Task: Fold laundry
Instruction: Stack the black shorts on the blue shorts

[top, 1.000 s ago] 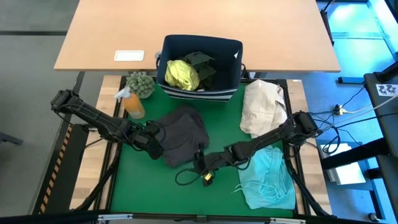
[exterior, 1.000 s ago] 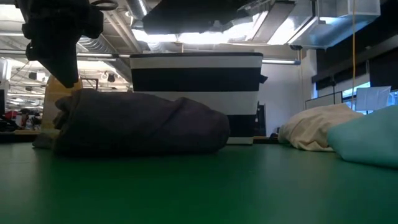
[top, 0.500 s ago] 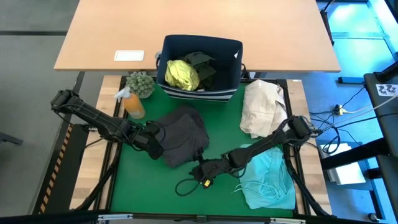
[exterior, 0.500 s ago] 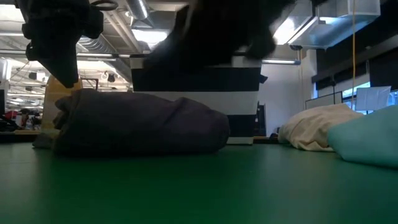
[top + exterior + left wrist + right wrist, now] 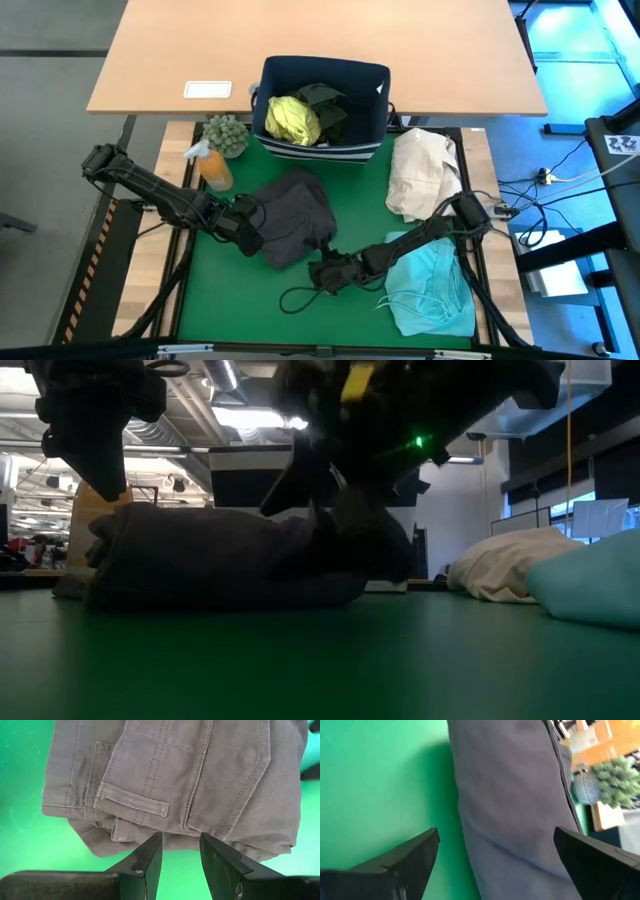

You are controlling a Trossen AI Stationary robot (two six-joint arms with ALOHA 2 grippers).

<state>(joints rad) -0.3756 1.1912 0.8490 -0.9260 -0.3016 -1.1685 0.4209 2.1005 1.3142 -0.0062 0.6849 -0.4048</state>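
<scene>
Handling: you have a soft, limp grey garment (image 5: 293, 217); thick seamed cloth, likely to sag, so take it by a hemmed edge.
Place: it lies bunched mid-surface (image 5: 215, 290), in front of the bin (image 5: 375, 100).
Left hand (image 5: 180, 855): fingers part open at its near edge, holding nothing.
Right hand (image 5: 322, 272): spread wide beside the garment, empty.
Other laundry: turquoise piece (image 5: 432, 285), yellow-green shirt (image 5: 291, 119).
</scene>
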